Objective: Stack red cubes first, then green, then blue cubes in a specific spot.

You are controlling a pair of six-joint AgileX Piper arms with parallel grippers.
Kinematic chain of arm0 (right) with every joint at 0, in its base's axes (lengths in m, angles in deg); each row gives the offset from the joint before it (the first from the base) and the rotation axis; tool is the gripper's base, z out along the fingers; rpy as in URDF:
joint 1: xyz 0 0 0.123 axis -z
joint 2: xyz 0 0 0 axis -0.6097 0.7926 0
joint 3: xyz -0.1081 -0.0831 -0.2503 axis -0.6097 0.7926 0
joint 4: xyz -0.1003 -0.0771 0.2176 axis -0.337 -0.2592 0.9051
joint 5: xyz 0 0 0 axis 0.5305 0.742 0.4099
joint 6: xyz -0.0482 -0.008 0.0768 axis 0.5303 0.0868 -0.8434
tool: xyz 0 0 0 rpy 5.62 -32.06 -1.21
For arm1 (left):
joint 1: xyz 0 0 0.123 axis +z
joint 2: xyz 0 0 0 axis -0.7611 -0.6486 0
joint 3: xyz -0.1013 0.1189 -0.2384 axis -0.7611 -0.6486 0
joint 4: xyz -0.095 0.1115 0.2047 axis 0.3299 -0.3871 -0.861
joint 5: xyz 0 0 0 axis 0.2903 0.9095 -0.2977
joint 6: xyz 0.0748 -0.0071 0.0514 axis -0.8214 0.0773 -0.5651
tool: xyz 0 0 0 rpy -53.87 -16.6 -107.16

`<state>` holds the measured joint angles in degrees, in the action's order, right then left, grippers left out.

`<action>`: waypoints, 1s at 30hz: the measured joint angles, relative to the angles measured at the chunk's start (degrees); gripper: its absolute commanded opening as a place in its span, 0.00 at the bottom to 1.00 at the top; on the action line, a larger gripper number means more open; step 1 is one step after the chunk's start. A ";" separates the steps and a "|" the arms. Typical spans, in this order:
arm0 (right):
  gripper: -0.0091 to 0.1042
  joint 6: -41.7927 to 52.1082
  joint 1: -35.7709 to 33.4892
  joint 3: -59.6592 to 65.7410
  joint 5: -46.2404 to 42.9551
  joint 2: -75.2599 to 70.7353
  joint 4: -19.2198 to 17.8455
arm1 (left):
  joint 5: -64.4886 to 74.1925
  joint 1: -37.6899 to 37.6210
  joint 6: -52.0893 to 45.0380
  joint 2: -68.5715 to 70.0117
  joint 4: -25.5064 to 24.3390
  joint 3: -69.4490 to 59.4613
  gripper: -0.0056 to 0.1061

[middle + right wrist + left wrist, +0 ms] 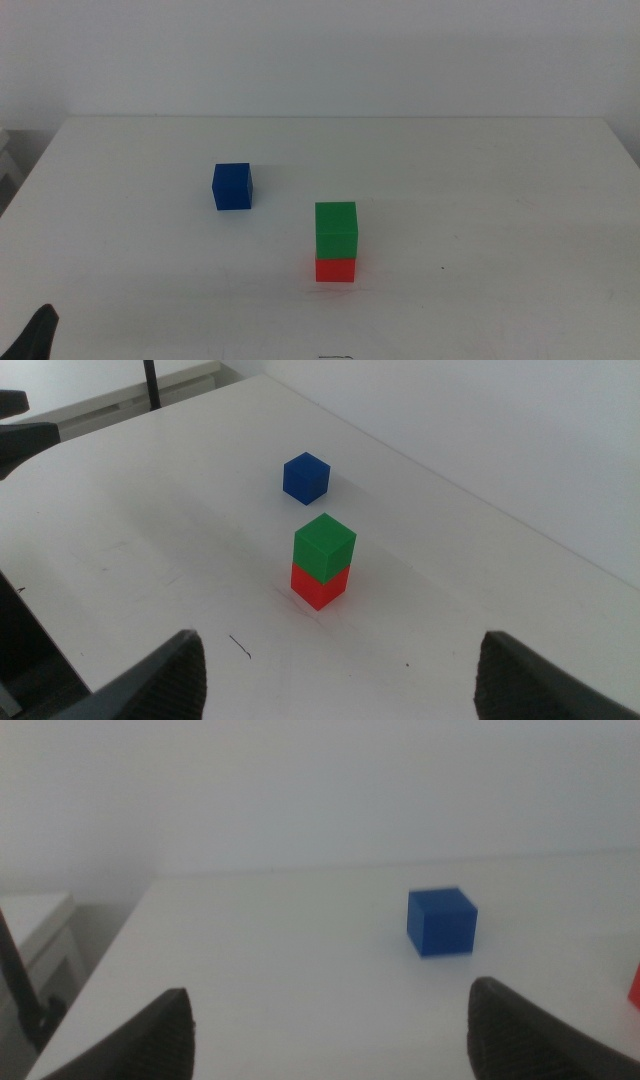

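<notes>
Your left gripper point(330, 1020) sits closest to the lens in its own wrist view, with both dark fingers point(165, 1030) spread wide and nothing between them. They touch no cube. Ahead of those fingers, well apart from them and nearer the right-hand one, the blue cube point(441, 921) rests by itself on the white surface point(280, 950). A sliver of red shows at the far edge of that same view, beyond the right-hand finger; you cannot tell more of it from there.

Your right gripper point(340, 670) is also spread wide, its fingers point(170, 675) empty and clear of every cube. Ahead of them, roughly centred in the gap, stands the stack: the green cube point(325, 546) sits squarely on the red cube point(319, 586), the two touching and upright. Beyond the stack, farther from those fingers, lies the blue cube point(305, 477), apart from the pair.

From the middle view you see only a dark tip of the left gripper point(38, 332) at the lower corner, well away from the cubes; the right gripper is out of that picture. There the green cube point(336, 229) tops the red cube point(335, 269) near the centre of the surface point(480, 200), and the blue cube point(232, 186) stands alone, nearer the left gripper's side.
</notes>
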<state>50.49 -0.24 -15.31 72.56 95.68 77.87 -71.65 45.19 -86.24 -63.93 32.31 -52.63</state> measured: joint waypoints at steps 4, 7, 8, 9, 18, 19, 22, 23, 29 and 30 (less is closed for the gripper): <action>0.80 0.00 0.00 0.00 0.00 0.00 0.00 | 5.25 0.00 0.00 -6.70 0.00 6.72 0.89; 0.80 0.00 0.00 0.00 0.00 0.00 0.00 | 13.08 0.00 0.00 -15.44 0.00 16.35 0.89; 0.80 0.00 0.00 0.00 0.00 0.00 0.00 | 16.44 0.00 0.00 -18.71 0.00 20.26 0.89; 0.80 0.00 0.00 0.00 0.00 0.00 0.00 | 20.03 0.00 0.12 -21.99 0.00 24.03 0.89; 0.80 0.00 0.00 0.00 0.00 0.00 0.00 | 41.63 0.00 3.75 -47.71 0.12 46.70 0.89; 0.80 0.00 0.00 0.00 0.00 0.00 0.00 | 41.49 0.00 3.89 -50.29 0.12 48.07 0.89; 0.80 0.00 0.00 0.00 0.00 0.00 0.00 | 39.67 0.00 4.65 -57.46 0.61 51.56 0.89; 0.80 0.00 0.00 0.00 0.00 0.00 0.00 | 38.97 0.00 5.07 -59.97 1.21 52.46 0.89; 0.80 0.00 0.00 0.00 0.00 0.00 0.00 | 41.08 -0.36 6.07 -74.32 4.51 63.74 0.89; 0.80 0.00 0.00 0.00 0.00 0.00 0.00 | 42.21 -0.88 6.19 -77.10 4.51 66.69 0.89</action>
<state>50.49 -0.24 -15.31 72.56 95.68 77.87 -29.44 44.31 -80.05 -141.03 36.82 14.06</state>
